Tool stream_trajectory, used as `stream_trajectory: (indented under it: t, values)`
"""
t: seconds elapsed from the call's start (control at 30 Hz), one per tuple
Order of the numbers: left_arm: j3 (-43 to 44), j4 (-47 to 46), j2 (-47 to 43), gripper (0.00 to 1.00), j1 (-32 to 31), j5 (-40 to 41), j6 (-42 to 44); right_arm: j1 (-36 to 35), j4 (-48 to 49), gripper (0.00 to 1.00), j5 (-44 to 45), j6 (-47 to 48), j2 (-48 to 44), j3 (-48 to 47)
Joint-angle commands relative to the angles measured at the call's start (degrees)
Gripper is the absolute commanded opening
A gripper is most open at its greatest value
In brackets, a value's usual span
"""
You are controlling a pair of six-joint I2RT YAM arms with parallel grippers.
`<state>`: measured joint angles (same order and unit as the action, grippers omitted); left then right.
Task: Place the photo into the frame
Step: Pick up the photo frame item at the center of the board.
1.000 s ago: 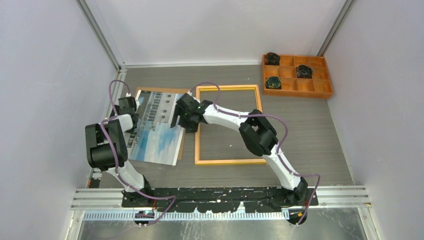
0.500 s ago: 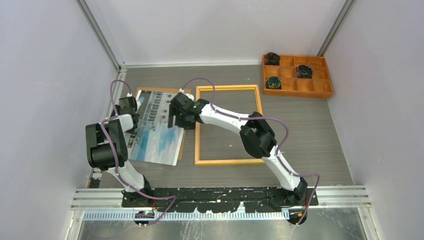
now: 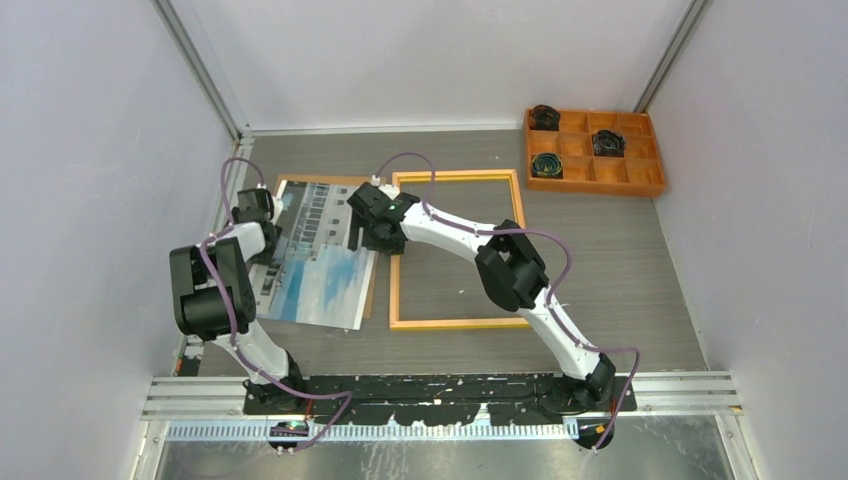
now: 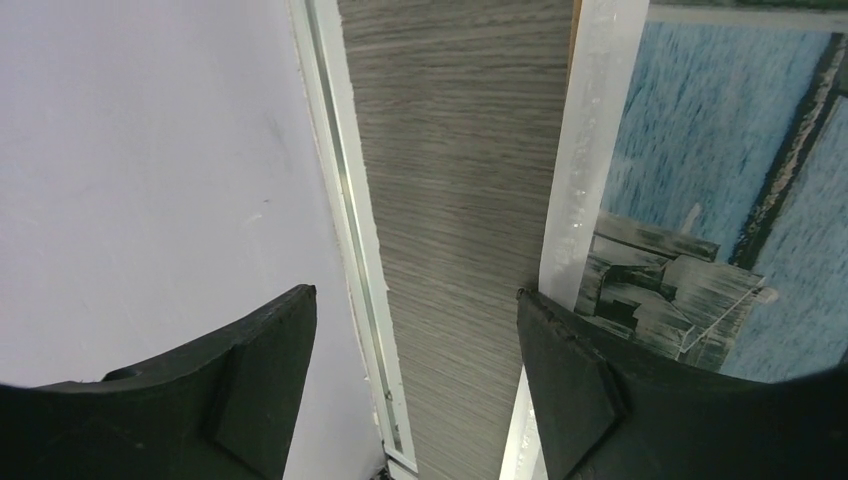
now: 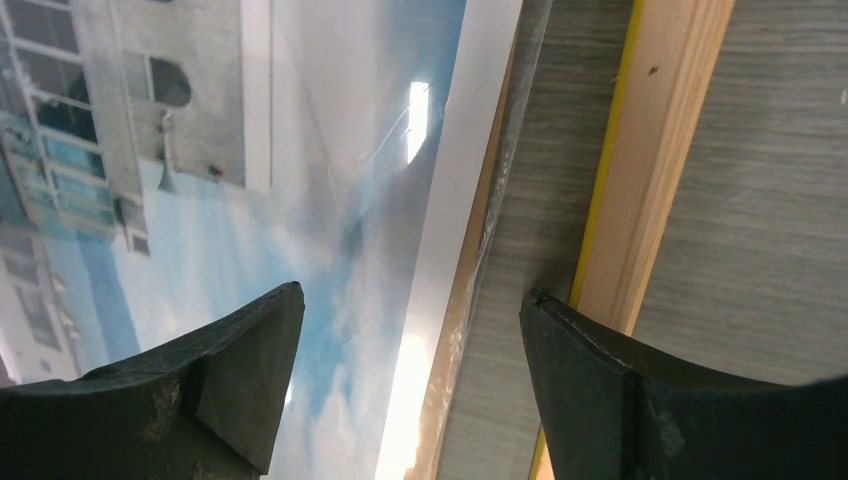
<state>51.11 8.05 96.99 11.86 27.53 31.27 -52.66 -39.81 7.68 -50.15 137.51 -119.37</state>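
Both my grippers are spread wide. My right gripper (image 5: 410,380) hangs above the right edge of the blue-sky building photo (image 3: 318,270), just beside the thin yellow-bordered wooden frame (image 3: 455,176). My left gripper (image 4: 415,370) hangs at the photo's left edge. A brown backing board (image 3: 330,180) lies beneath the photo.

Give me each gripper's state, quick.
Left gripper: open, holding nothing.
Right gripper: open, empty, over the edge of the large rectangular paper photo.

No legible text, label, brand, number or sign in any view: nothing readable on the photo (image 3: 320,285), on the frame (image 3: 455,176) or on the orange tray (image 3: 610,187)
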Motion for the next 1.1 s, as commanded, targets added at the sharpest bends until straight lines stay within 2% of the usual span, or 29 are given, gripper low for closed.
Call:
stream_trajectory:
  t: [0.0,0.33,0.63,0.73,0.83,1.07]
  values:
    - [3.41,5.29,0.04,0.76,-0.26,-4.07,-2.23,1.28,-0.4,0.84,1.42,-1.24,1.93,-3.68]
    - [12.45,6.6,4.25,0.78,-0.48,-1.68,-5.84,2.43,-6.73,0.86,8.56,-1.61,7.3,-9.97]
    - [13.16,5.63,11.68,0.76,-1.57,-1.08,-6.22,2.83,-5.18,0.86,5.45,-2.06,10.57,-14.0]
    - [12.35,6.32,12.83,0.74,-1.65,-3.14,-6.22,3.12,-3.23,0.86,3.86,-2.77,9.7,-12.97]
    - [11.79,8.1,13.03,0.73,-1.9,-5.63,-6.29,3.59,2.66,0.86,0.9,-3.95,6.78,-8.15]
    - [11.26,8.11,12.95,0.72,-2.14,-5.16,-5.36,4.34,12.22,0.86,-5.06,-5.42,1.09,-3.15]
